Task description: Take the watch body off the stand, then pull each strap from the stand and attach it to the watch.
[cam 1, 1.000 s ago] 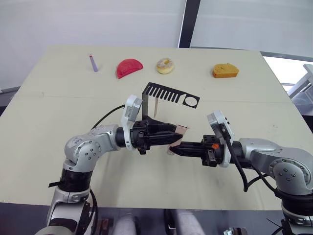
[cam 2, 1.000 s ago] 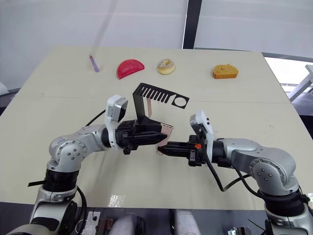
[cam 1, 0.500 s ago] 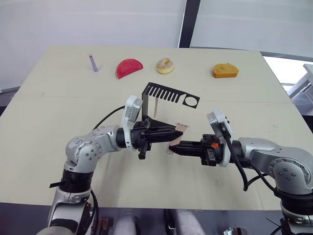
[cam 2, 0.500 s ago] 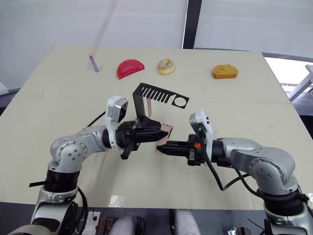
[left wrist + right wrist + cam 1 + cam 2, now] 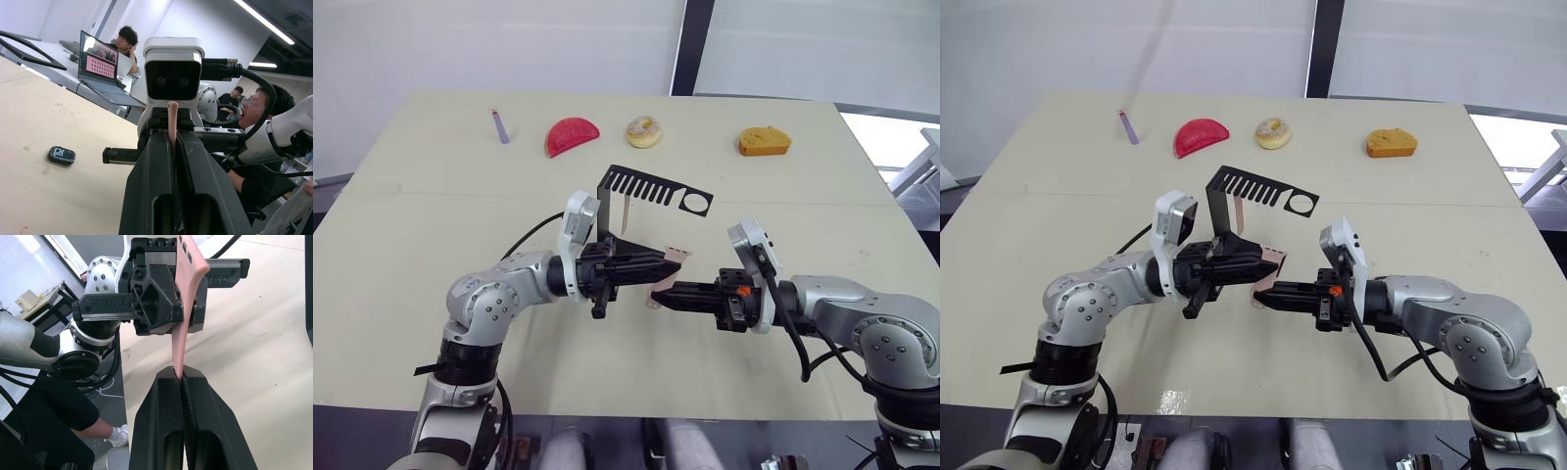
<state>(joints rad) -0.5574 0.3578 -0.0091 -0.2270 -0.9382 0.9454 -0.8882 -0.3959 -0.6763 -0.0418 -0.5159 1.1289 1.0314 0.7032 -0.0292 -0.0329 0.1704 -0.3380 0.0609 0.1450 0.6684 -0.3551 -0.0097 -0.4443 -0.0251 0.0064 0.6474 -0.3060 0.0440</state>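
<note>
Nothing much has moved in the last half second. Two tools meet in front of the stand (image 5: 651, 188): left tool (image 5: 677, 259) and right tool (image 5: 658, 296) each pinch one pink strap (image 5: 182, 308). One watch body (image 5: 61, 154) lies on the surface (image 5: 431, 245).

Left hand (image 5: 658, 264) and right hand (image 5: 668, 294) meet, fingers closed.

Matt pink rubbery strap (image 5: 182, 313)
</note>
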